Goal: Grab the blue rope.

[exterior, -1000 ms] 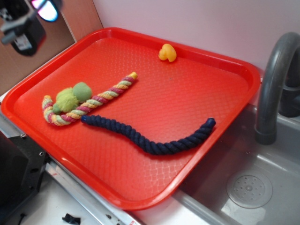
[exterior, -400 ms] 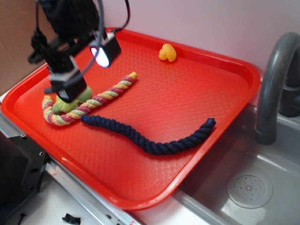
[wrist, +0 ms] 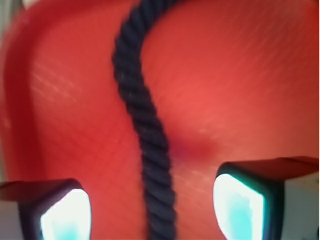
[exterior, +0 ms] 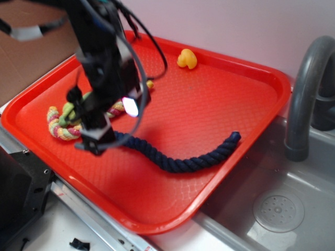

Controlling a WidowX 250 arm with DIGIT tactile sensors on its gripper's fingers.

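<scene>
A red tray [exterior: 251,83] is set beside a grey sink [exterior: 293,219]. On it are laid the blue rope [exterior: 183,159] centrally, a multicoloured rope [exterior: 60,125] at nine o'clock, and a yellow toy [exterior: 187,58] at twelve o'clock.

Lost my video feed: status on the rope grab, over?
Gripper open, jaws coming down over the blue rope, not yet closed. Rope flat on the red tray. Multicoloured rope beside it, not in the way.
</scene>
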